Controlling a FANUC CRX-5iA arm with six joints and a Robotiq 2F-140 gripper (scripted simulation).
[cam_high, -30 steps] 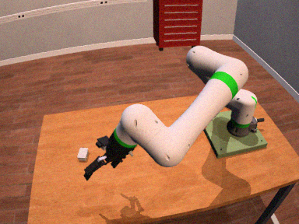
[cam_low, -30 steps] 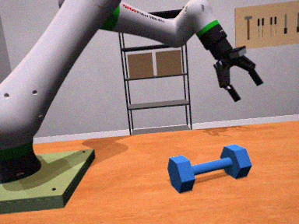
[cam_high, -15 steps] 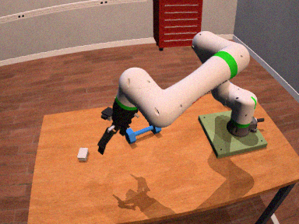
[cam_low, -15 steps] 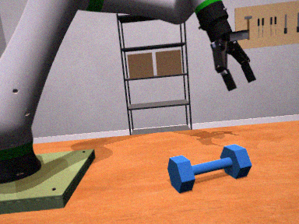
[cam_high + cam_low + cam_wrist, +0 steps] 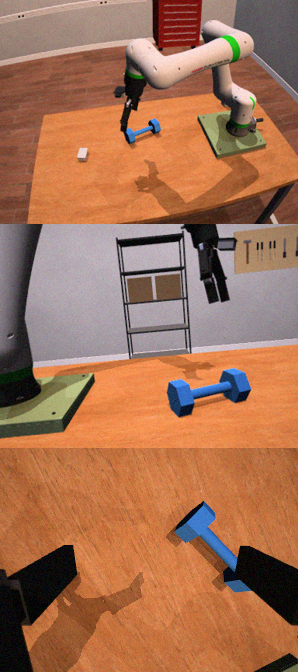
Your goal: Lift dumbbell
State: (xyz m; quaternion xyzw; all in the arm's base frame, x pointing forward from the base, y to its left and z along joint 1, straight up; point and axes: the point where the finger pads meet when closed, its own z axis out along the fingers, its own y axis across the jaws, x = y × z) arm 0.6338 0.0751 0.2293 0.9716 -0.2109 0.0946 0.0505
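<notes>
The blue dumbbell [image 5: 143, 131] lies flat on the orange table top, near its middle. It also shows in the exterior view [image 5: 209, 391]. My gripper [image 5: 124, 124] [image 5: 217, 295] is open and empty. It hangs well above the table, over and a little to one side of the dumbbell, and touches nothing. In the wrist view the dumbbell [image 5: 212, 545] lies to the right of the gap between my fingers. The right finger hides part of the dumbbell's lower end.
A small white block [image 5: 82, 154] lies on the table to the left. The arm's green base plate [image 5: 230, 132] sits on the right side. A red tool cabinet [image 5: 177, 21] and a metal shelf [image 5: 155, 298] stand off the table.
</notes>
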